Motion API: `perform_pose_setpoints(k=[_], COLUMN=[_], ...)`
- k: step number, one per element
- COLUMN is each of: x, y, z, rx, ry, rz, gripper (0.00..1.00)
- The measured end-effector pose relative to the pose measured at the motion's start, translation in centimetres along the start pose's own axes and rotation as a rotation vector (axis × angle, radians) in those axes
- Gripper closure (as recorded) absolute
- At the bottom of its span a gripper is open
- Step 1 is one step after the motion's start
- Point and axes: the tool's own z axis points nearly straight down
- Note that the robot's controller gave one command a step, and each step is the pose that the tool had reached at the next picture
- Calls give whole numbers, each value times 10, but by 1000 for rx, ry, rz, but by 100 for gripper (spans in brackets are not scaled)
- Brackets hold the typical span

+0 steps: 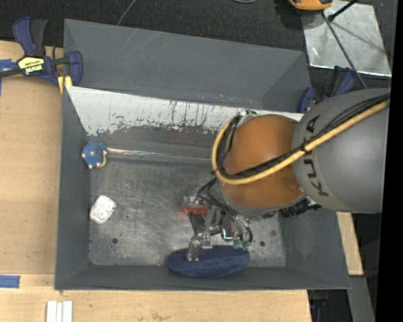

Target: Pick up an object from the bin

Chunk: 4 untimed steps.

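Camera view, looking down into the grey metal bin, whose floor is scuffed and whose far wall carries dark streaks.

The arm enters from the right as a large grey housing. It carries a rounded orange cover at the wrist, with a yellow cable looped across it. Together they stand over the right half of the bin floor.

Largest loose item: a dark blue oblong object, flattish with rounded ends. It lies lengthwise along the near wall, right of centre.

The gripper hangs below the orange cover, directly over the left part of this blue object, and appears to touch its upper surface. Whether the gripper is released or clenched cannot be told; nothing is visibly grasped.

A white crumpled lump lies on the floor at the left, well apart from the gripper.

A small blue piece with a yellow part sits in the far left corner, against the far wall.

A small red item lies near mid-floor, just beside the gripper mechanism on its far side.

A small green item shows just right of the gripper, above the blue object; its kind cannot be made out.
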Motion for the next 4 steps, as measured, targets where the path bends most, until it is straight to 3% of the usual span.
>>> perform_pose_setpoints(k=[1,2,3,4], x=[-41,-91,-96,-96], y=[-51,-68,-68,-91], z=[48,75,72,-80], rx=[1,-2,-4,1], ry=[-15,-8,-28,-19], rz=[-60,107,110,-42], gripper=[0,0,100,100])
